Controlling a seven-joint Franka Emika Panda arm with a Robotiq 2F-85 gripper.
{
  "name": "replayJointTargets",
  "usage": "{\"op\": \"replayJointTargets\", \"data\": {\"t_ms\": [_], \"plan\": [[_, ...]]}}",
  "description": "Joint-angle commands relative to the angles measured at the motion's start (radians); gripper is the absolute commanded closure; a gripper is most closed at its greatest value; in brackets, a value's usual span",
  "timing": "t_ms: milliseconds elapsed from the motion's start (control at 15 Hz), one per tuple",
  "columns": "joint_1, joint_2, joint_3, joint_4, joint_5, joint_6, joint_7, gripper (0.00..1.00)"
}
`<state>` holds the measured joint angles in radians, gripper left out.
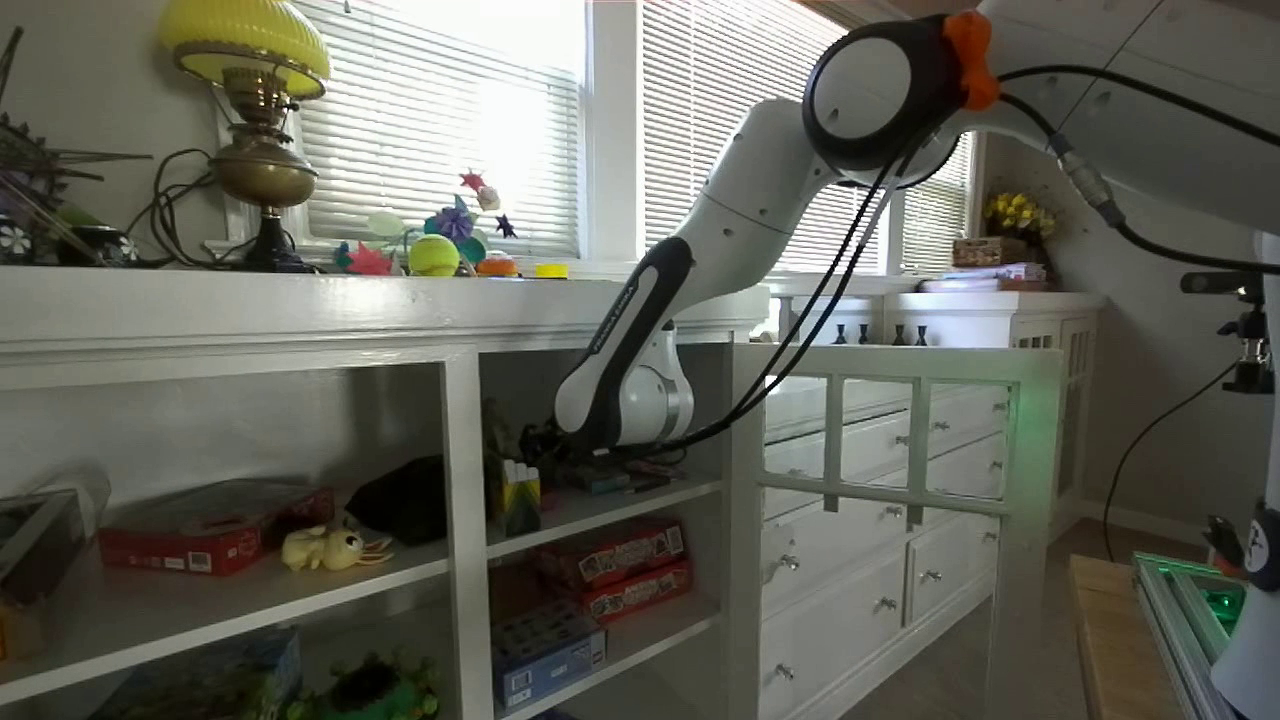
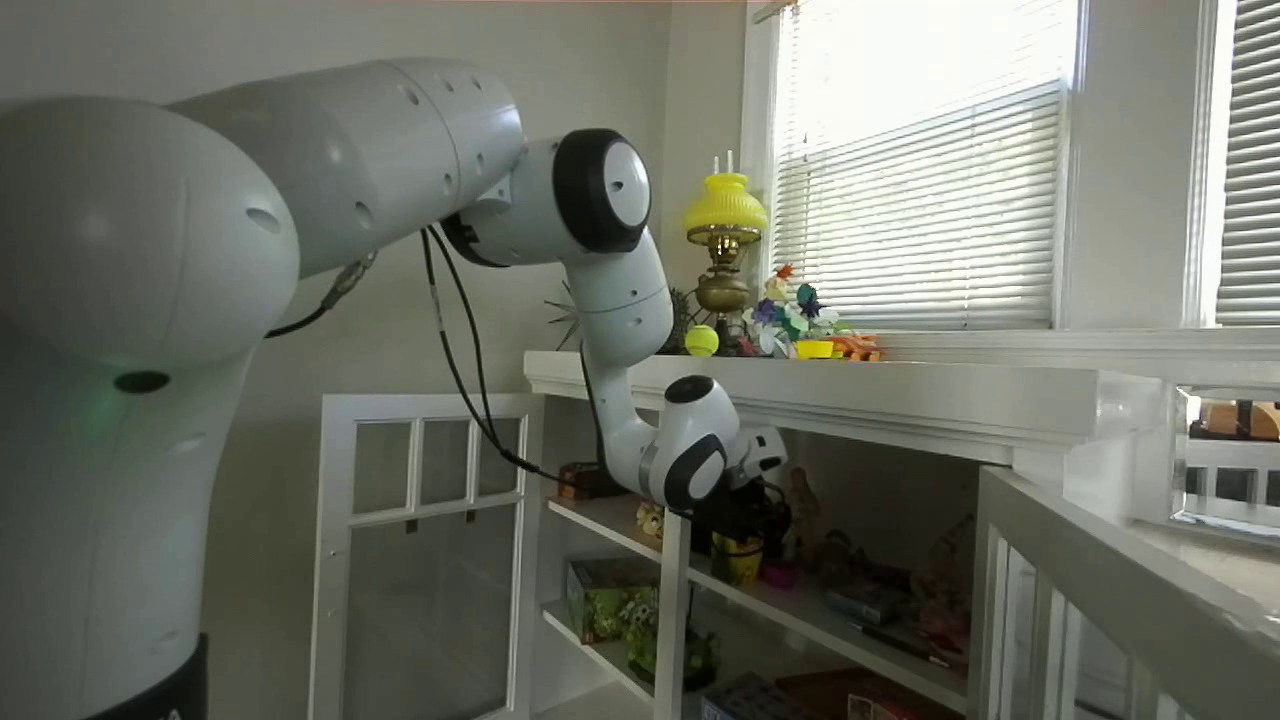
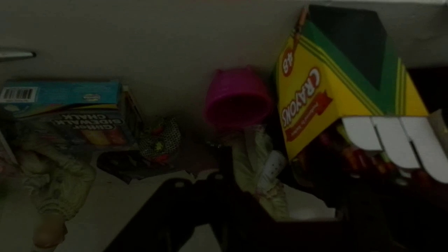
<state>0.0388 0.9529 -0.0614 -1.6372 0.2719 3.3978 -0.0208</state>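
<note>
Crayon box [image 3: 344, 91] on shelf [image 1: 605, 521], near the fingers [image 3: 225, 168]; cannot tell whether they grip it. Wrist view: magenta cup [image 3: 238, 84] just left, sidewalk chalk box [image 3: 70, 112] farther left. In an exterior view, figurine [image 2: 803, 510] right of fingers.

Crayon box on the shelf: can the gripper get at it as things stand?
Probably yes: the gripper is close over the crayon box, whose top looks open. The pink cup beside it might crowd the approach, and the dark wrist view hides whether they touch.
</note>
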Motion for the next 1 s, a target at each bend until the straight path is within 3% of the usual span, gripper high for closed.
{"op": "replayJointTargets", "data": {"t_ms": [0, 267, 533, 933], "plan": [[-0.015, 0.027, 0.016, 0.046, -0.051, -0.026, 0.042, 0.35], [-0.011, 0.026, 0.025, 0.044, -0.058, -0.028, 0.040, 0.32], [-0.006, 0.020, 0.025, 0.039, -0.060, -0.028, 0.040, 0.40], [0.008, 0.005, 0.016, 0.013, -0.051, -0.026, 0.043, 0.41]]}}
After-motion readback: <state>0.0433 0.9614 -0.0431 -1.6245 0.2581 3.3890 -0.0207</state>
